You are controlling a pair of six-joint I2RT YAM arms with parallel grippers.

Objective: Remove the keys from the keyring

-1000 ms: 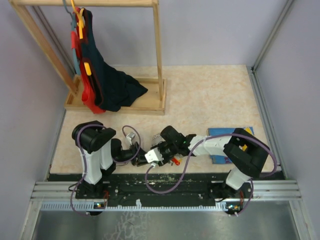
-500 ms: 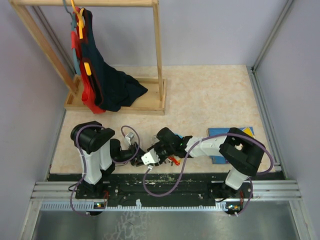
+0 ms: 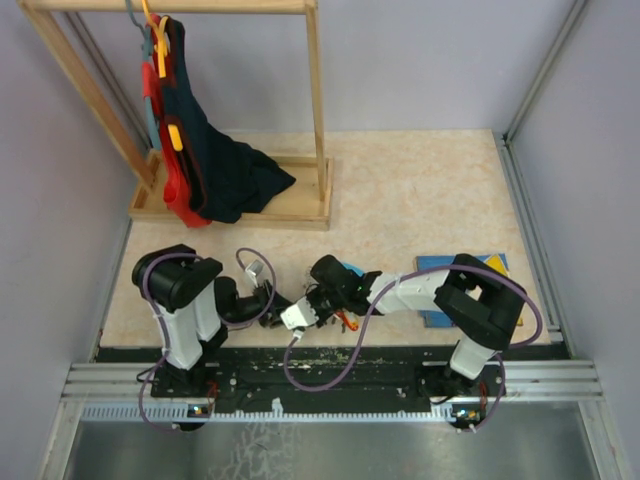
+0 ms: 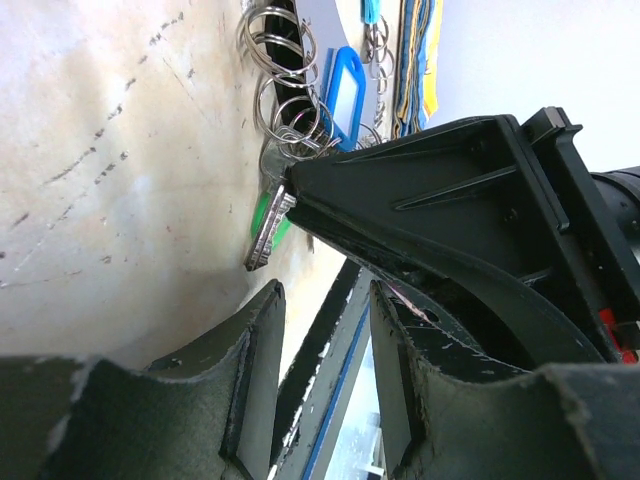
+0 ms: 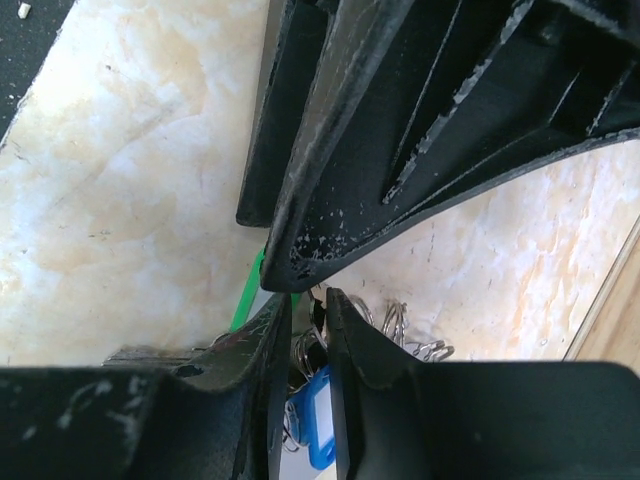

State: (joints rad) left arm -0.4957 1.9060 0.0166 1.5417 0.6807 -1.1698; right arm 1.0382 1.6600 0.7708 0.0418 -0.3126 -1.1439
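The keyring (image 4: 285,95) is a bunch of silvery rings lying on the table, with a blue tag (image 4: 345,85) among them. One of the keys (image 4: 268,228), green-headed, hangs from the rings; its green head (image 5: 243,297) also shows in the right wrist view. My right gripper (image 5: 308,300) has its fingers nearly together, with the rings (image 5: 312,352) pinched between them. My left gripper (image 4: 322,295) faces it, just short of the green key, open with nothing between its fingers. From above, both grippers (image 3: 268,308) (image 3: 300,308) meet near the front edge. Red and orange keys (image 3: 345,321) lie beside them.
A blue picture book (image 3: 470,268) lies under the right arm's elbow. A wooden clothes rack (image 3: 318,120) with dark and red garments (image 3: 215,170) stands at the back left. The table's black front edge (image 3: 330,358) runs just below the grippers.
My right gripper has slid left toward the left gripper and its fingers have closed in on the rings. The left arm has shifted slightly left, its fingers unchanged.
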